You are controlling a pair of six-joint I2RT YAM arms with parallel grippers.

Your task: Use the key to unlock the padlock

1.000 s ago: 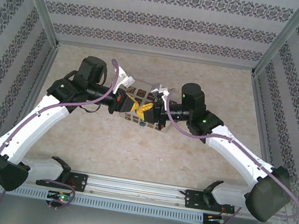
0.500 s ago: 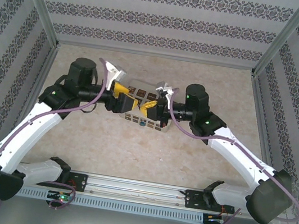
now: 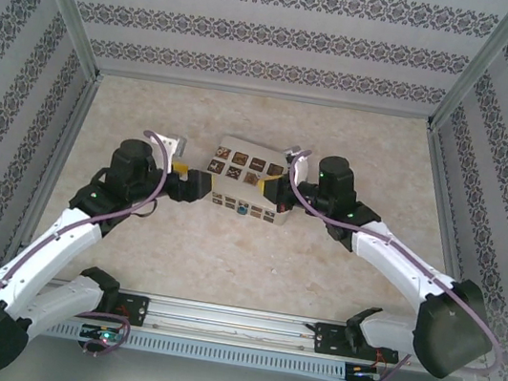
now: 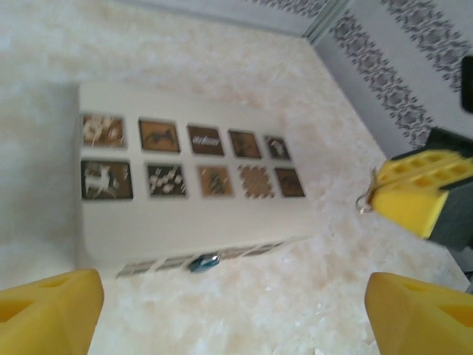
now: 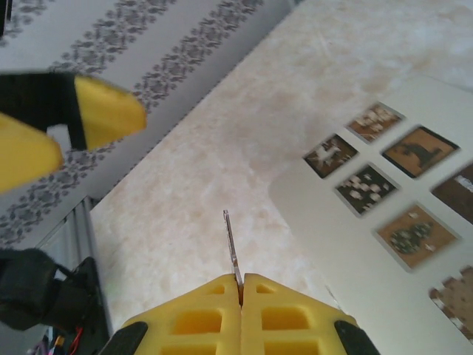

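The small blue padlock [image 4: 203,262] hangs on the front side of the white box [image 4: 185,214], and from above the padlock [image 3: 243,211] shows on the box's near edge. The key [image 5: 232,248] is a thin metal sliver sticking up from my right gripper [image 5: 241,279], which is shut on it. The right gripper [image 3: 279,187] sits at the box's right end, and a small ring [image 4: 363,201] dangles from its yellow finger. My left gripper [image 4: 235,296] is open and empty, facing the padlock from a short distance. From above, the left gripper [image 3: 199,185] is just left of the white box [image 3: 251,176].
The box carries brown patterned squares [image 4: 205,139] on its top. Patterned walls [image 3: 279,35] and metal posts [image 3: 66,1] enclose the beige marbled table [image 3: 225,254]. The left gripper's yellow fingers [image 5: 111,111] show at the upper left of the right wrist view.
The left arm has drawn back from over the box to its left side, lower and nearer. The right gripper has shifted right, over the box top toward its right end.
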